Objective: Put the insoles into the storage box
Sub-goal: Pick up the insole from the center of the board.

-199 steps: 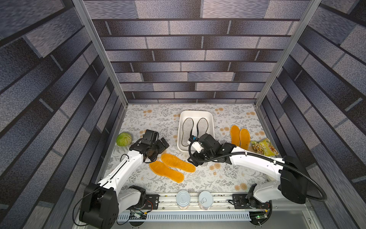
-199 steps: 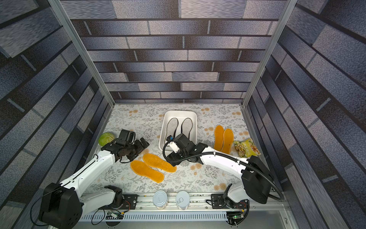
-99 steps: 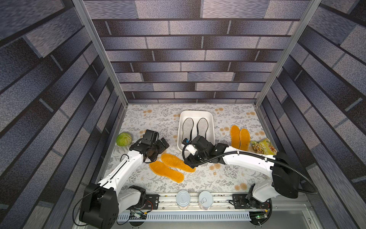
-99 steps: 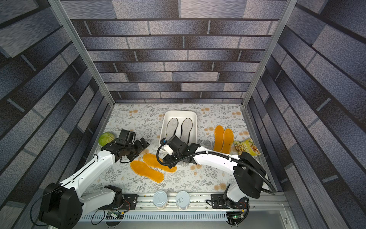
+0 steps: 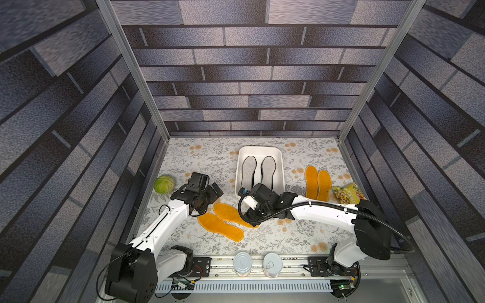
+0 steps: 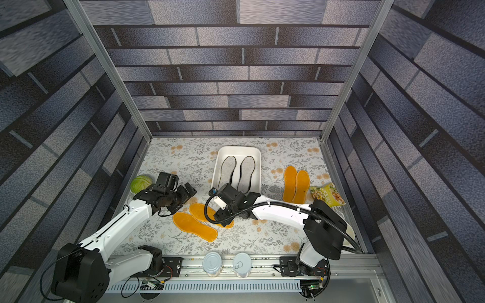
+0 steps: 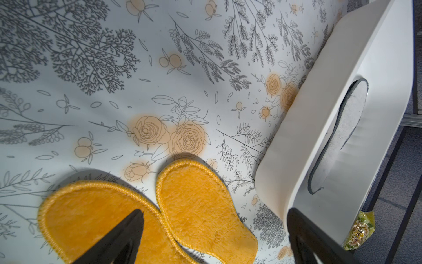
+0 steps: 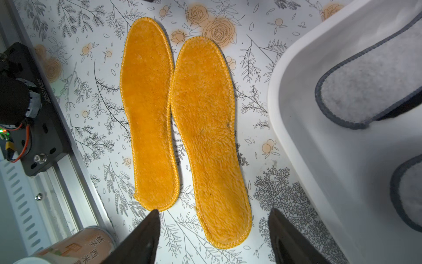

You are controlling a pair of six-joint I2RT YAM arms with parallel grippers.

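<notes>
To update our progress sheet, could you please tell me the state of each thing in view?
storage box: upright, holds two insoles.
grey insoles: flat inside the box.
middle orange pair: flat on the table, edges touching.
orange pair by the snack bag: flat on the table.
left tool: open, empty.
right tool: open, empty.
cans: upright.

Orange insoles (image 8: 205,137); white storage box (image 8: 303,148); floral table (image 8: 251,91); perhaps yellowish packet (image 5: 347,192).

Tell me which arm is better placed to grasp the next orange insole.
Probably the right: the right pincer hangs open over the end of the orange insole beside the storage box. The left pincer, open too, stands aside.
</notes>
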